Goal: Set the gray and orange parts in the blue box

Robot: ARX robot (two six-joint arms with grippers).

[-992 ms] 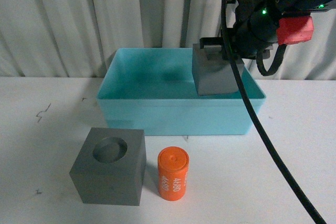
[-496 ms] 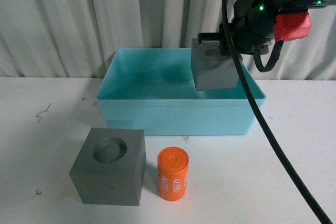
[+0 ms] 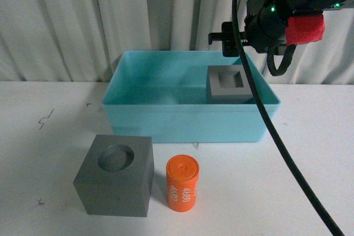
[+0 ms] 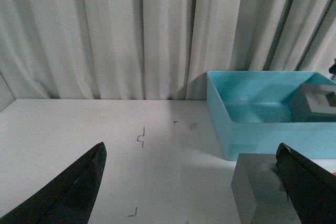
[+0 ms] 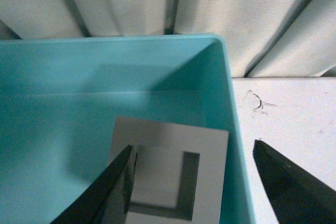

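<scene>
- I get soft, even, fairly bright light in all three views, with no hard glare on the blue box [image 3: 182,121] or on the white table [image 3: 50,153] in front of it.
- Inside the box, a dim, soft-edged shadow lies on the floor and back wall, left of the gray cube [image 3: 227,84].
- In front of the box, the orange cylinder [image 3: 182,183] casts only a faint shadow.
- In my wrist views the dark fingers of the left gripper [image 4: 190,150] and right gripper [image 5: 193,146] look sharp, as does the box.

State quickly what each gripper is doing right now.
Left gripper: open, empty.
Right gripper: open, empty, above the gray cube in the blue box.
</scene>
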